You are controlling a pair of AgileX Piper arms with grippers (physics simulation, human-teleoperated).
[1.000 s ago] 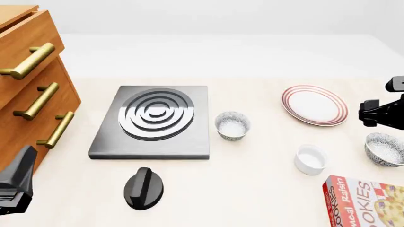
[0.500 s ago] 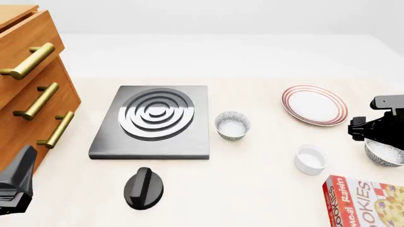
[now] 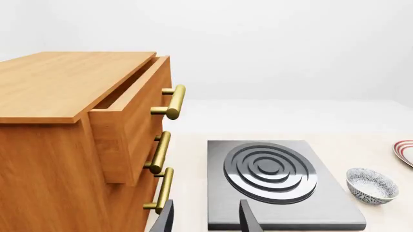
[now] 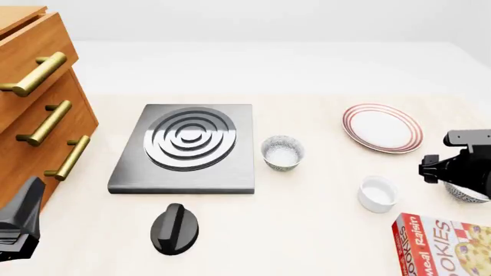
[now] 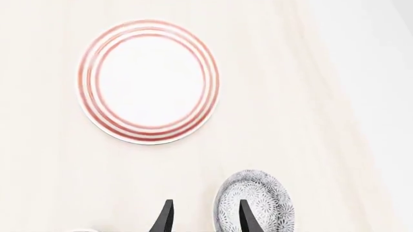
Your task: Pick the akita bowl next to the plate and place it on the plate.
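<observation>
One open right claw (image 5: 201, 217) hangs by the bowl (image 5: 254, 203), so it should straddle the rim just beside it before closing.

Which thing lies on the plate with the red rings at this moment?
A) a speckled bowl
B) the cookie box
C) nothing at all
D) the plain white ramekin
C: in the right wrist view the plate shows a bare white middle, and the akita bowl sits on the table beside it, near the right gripper; the front view shows the same plate bare.
</observation>
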